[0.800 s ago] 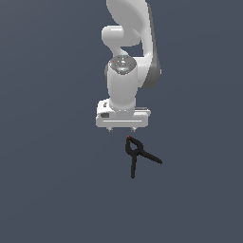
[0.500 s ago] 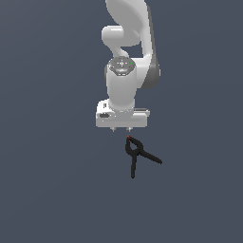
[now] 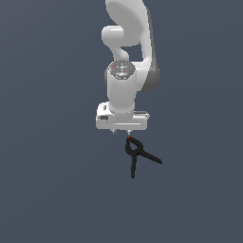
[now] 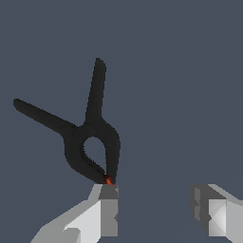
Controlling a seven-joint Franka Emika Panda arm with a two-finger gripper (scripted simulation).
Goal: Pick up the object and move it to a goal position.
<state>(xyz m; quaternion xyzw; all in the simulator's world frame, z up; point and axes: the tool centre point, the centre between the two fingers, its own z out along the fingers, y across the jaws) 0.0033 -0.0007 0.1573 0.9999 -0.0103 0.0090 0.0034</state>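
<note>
Although the exterior view shows the arm (image 3: 124,57) down to the wrist, the white hand body hides nearly all of the fingers there; only two small dark stubs poke out under it, so the gripper (image 3: 121,131) gives little away from that side. Its upper links run off the frame at 12 o'clock. The wrist view is cropped too: both fingers are cut off at the lower edge, and only their tips (image 4: 108,209) show, one grey and white block on each side.

One spring clamp (image 3: 137,155) lies on the flat dark grey ground (image 3: 52,190), and it is the only loose thing in sight. It is black, with one looped jaw end and two thin handles spreading in a V. From the loop, in the exterior view, one handle runs toward 6 o'clock and the other toward 4 o'clock. A single tiny red tip marks the closed end, which points toward 12 o'clock, right at the underside of the hand.

Seen from the wrist, the clamp (image 4: 90,137) sits wholly outside the gap between the fingers. Its red tip lies just beside one fingertip, possibly touching; the render is too coarse to tell. The jaws stand wide apart with nothing but bare ground between them. Whether the fingertips reach the ground cannot be made out.
</note>
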